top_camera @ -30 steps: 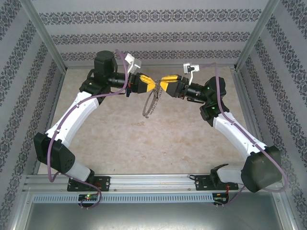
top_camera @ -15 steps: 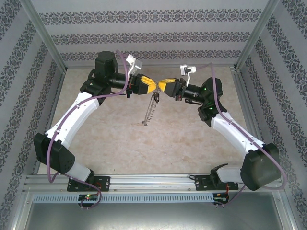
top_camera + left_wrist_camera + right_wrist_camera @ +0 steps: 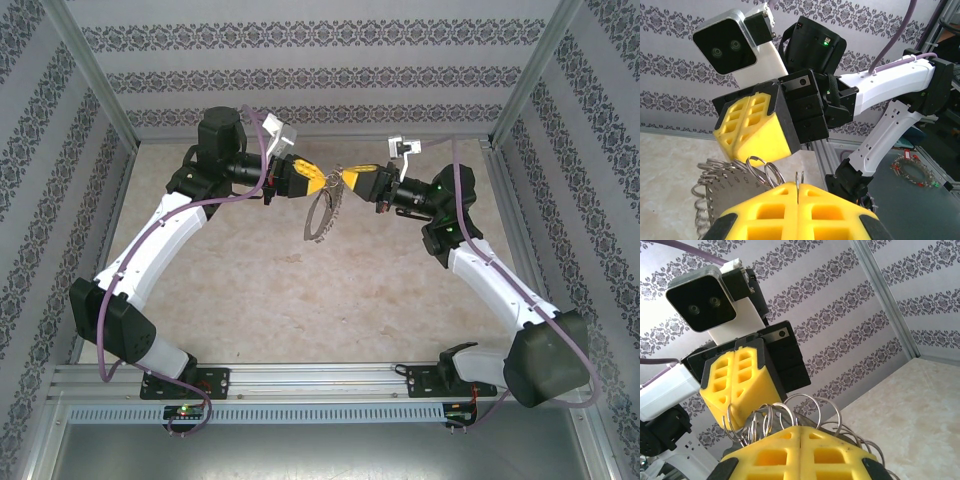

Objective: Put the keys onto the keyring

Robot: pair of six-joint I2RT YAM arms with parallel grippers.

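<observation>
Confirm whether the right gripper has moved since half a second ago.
Yes: the right gripper has shifted right, toward the right corner post.

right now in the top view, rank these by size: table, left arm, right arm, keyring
1. table
2. left arm and right arm, about alike, so not ranked apart
3. keyring, smallest by far

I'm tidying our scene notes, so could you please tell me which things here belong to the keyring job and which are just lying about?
In the job: large thin silvery metal keyring fringed with small rings; left gripper and right gripper, both shut on it.
Lying about: small silvery bundle with red and green bits on the dark grey surface.
</observation>
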